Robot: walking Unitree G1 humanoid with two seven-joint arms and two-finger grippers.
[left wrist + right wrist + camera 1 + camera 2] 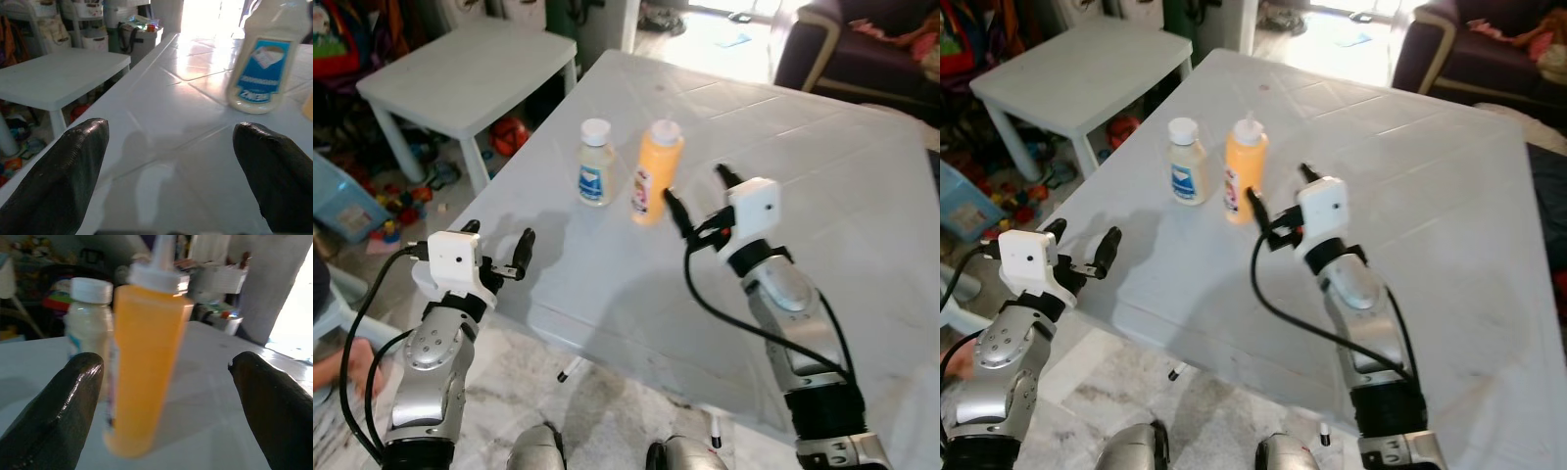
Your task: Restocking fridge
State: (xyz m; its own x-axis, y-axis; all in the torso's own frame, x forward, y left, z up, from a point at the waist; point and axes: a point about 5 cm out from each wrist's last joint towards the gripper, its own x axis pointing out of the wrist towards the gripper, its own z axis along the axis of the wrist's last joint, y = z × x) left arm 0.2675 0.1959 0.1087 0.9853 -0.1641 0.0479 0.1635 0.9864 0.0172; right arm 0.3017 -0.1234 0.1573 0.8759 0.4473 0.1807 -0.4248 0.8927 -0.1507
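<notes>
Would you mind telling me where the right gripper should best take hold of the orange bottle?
Grip the orange bottle around its straight mid-body, below the narrow white nozzle cap. It stands upright, and the open right gripper already faces it from the robot's side. Come in level; the white bottle stands close on its left.

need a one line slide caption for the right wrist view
Open right hand lined up on the orange squeeze bottle, white-capped bottle just behind it on the white table.

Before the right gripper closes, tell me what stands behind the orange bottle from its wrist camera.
Behind the orange bottle stands the white-capped bottle, partly covered by it, so its label is mostly hidden. The right gripper is open.
</notes>
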